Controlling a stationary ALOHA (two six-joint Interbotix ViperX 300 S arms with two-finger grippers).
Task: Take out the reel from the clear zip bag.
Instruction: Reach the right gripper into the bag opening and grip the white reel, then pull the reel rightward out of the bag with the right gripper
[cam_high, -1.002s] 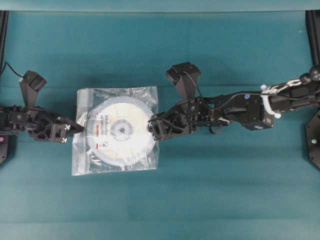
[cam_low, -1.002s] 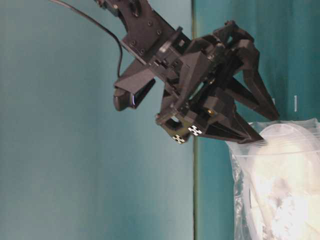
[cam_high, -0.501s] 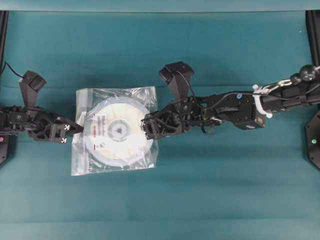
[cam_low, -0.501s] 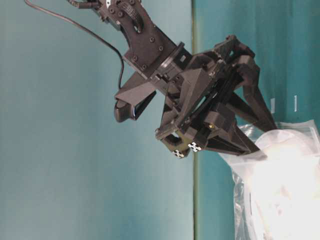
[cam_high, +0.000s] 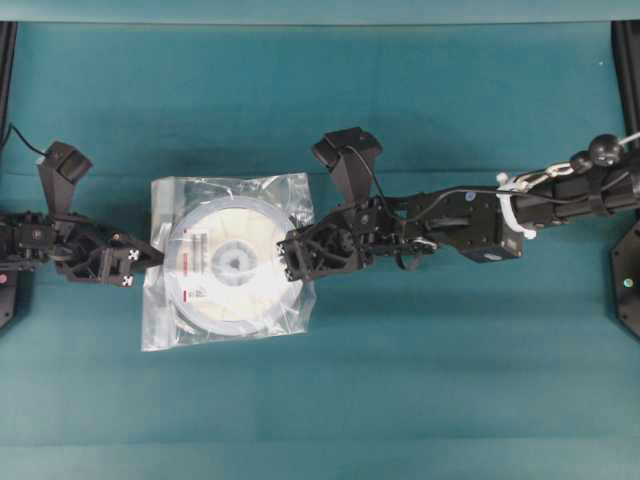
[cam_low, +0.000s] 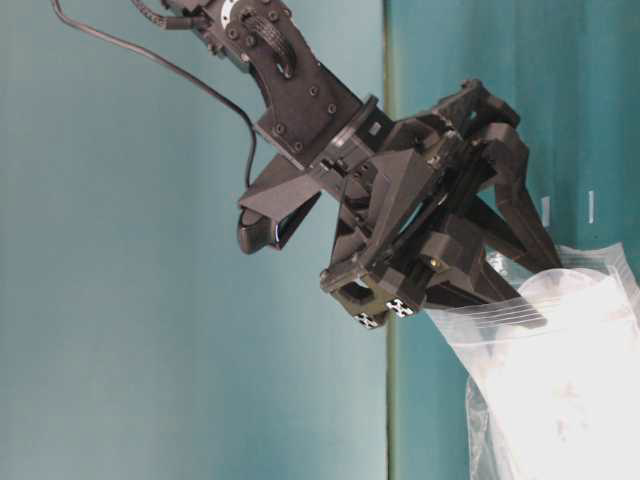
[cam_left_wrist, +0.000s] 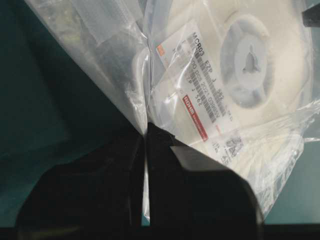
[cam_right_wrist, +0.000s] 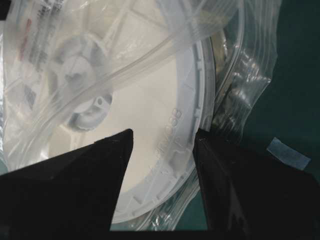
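The clear zip bag (cam_high: 296, 192) lies mid-table with the white reel (cam_high: 232, 262) inside it. My left gripper (cam_high: 157, 260) is shut on the bag's left edge; in the left wrist view its jaws (cam_left_wrist: 146, 131) pinch a fold of film beside the reel's red-marked label (cam_left_wrist: 200, 100). The table-level view shows my right gripper (cam_low: 545, 300) with its fingers apart at the bag's zip edge (cam_low: 560, 400). My right gripper (cam_high: 287, 258) reaches over the bag's right edge. Its jaws (cam_right_wrist: 165, 132) stand apart astride the reel's rim (cam_right_wrist: 200, 90), one finger over the face, and a zip strip (cam_right_wrist: 150, 60) curls across the reel.
The teal table (cam_high: 400, 400) spreads all round the bag. A small pale tape mark (cam_right_wrist: 287, 152) lies on the cloth near the right gripper. Black frame posts (cam_high: 625, 60) stand at the far side edges, and the right arm (cam_high: 470, 225) stretches across the right half.
My right gripper has pushed leftward, from the bag's right edge onto the reel, and its jaws have narrowed. The left gripper has kept its pinch.
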